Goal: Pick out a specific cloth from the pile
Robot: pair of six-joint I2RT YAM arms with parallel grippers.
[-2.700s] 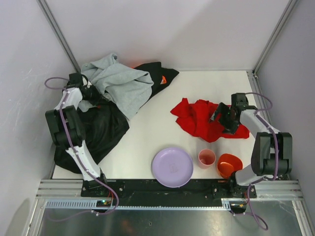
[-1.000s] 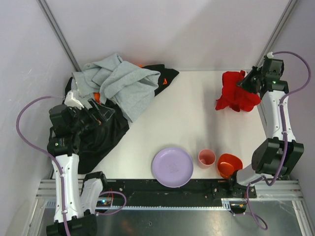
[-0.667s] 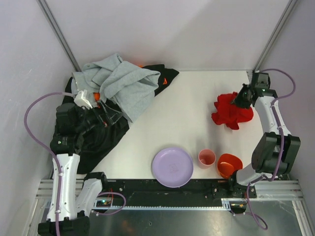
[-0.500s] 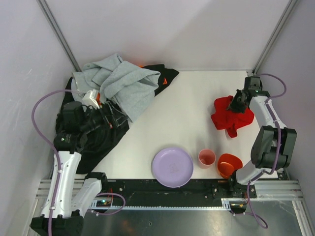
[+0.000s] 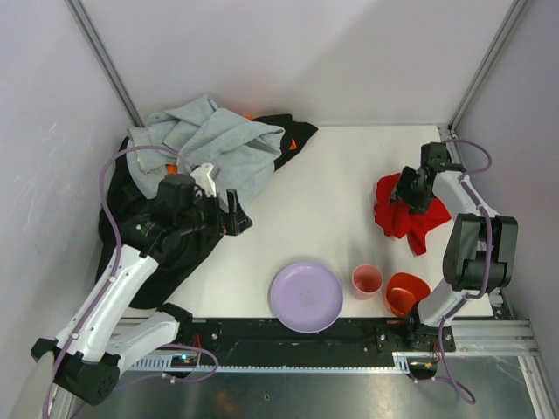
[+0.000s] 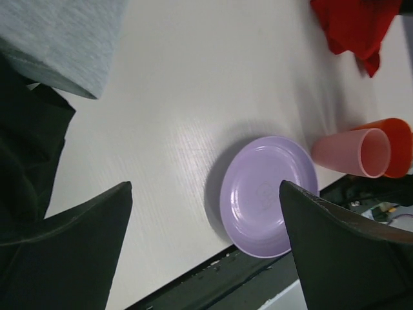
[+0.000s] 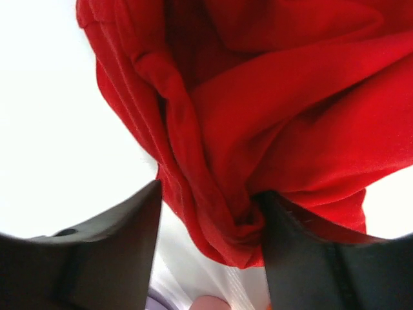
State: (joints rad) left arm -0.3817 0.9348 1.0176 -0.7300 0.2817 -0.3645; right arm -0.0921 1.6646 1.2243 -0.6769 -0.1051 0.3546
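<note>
Where the overhead camera looks down, the cloth (image 5: 400, 218) lies crumpled on the white bench (image 5: 332, 183), beyond the purple plate (image 5: 306, 297) and off to its right, well apart from it. The right tool (image 5: 409, 190) sits low on the cloth's far edge. The pile (image 5: 205, 144) lies beyond the plate to its left: gray sweatshirt (image 5: 223, 148) on top, black garment (image 5: 170, 253) spreading nearer, and a sliver of orange garment (image 5: 175, 168) between them. The left tool (image 5: 238, 212) hangs over the pile's edge on the plate side, jaws spread. A pink cup (image 5: 367, 281) stands just right of the plate, with an orange cup (image 5: 407, 293) just to its right.

Left wrist camera: the left tool (image 6: 203, 194) is fully spread and has nothing between its fingers (image 6: 71, 258). The plate (image 6: 268, 194) lies on bare bench below it. The pink cup (image 6: 352, 152) and the orange cup (image 6: 397, 139) are side by side past the plate. The cloth (image 6: 355, 26) is far from the plate at the upper right corner. The gray sweatshirt (image 6: 64, 39) and black garment (image 6: 26, 148) lie on the other side of the plate.

Right wrist camera: red folds of the cloth (image 7: 258, 97) fill the view. The right tool (image 7: 210, 194) has its jaws parted, and a loose bunch of cloth sits in the gap against the fingers (image 7: 97, 258), not pinched flat.
</note>
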